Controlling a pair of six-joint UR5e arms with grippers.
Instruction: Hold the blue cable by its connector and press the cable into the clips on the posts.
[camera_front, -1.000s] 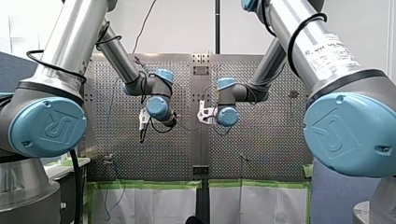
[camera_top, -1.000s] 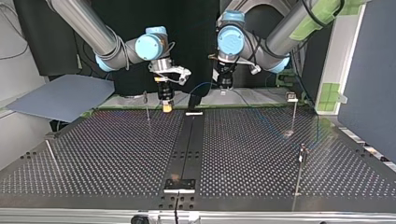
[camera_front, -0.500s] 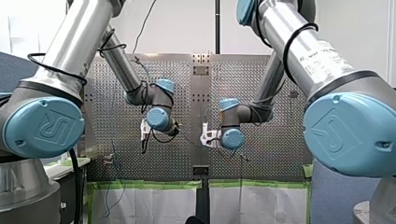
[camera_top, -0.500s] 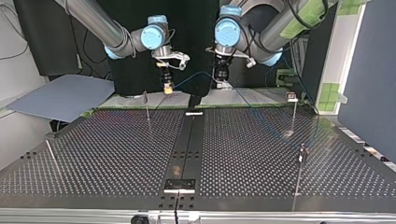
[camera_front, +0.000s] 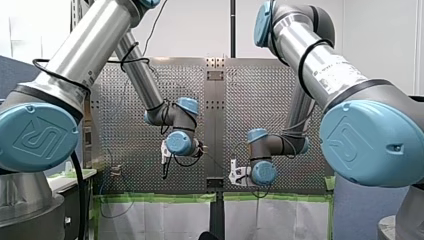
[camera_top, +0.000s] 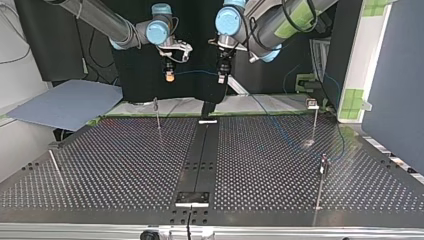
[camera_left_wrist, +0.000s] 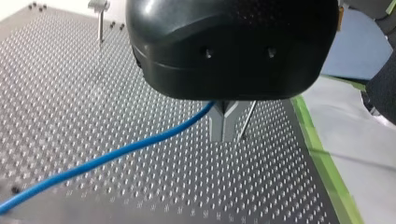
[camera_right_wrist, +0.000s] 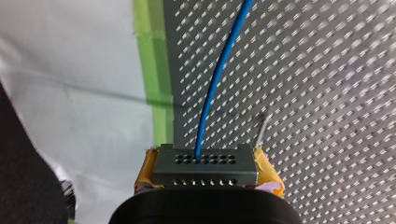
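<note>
My right gripper (camera_right_wrist: 205, 157) has yellow pads and is shut on the grey connector (camera_right_wrist: 205, 170) of the blue cable (camera_right_wrist: 219, 74), which leaves the connector ahead of it. My left gripper (camera_left_wrist: 224, 135) is shut on the cable (camera_left_wrist: 116, 151) a short way along. In the top view both grippers hang beyond the table's far edge, the right gripper (camera_top: 170, 76) at the left and the left gripper (camera_top: 221, 79) beside it. The cable (camera_top: 192, 72) spans between them, then drops toward the view's right. Clip posts (camera_top: 314, 116) (camera_top: 157, 114) stand below.
Two more thin posts stand on the perforated table (camera_top: 125, 165), one at the top view's front right (camera_top: 321, 182) and one at the left (camera_top: 55, 167). A black rail (camera_top: 200, 155) runs down the table's middle. Green tape (camera_left_wrist: 322, 163) lines the table's edge.
Both arms have drawn back from the table in the top view, carrying connector and cable with them. In the front view both wrists have moved down.
</note>
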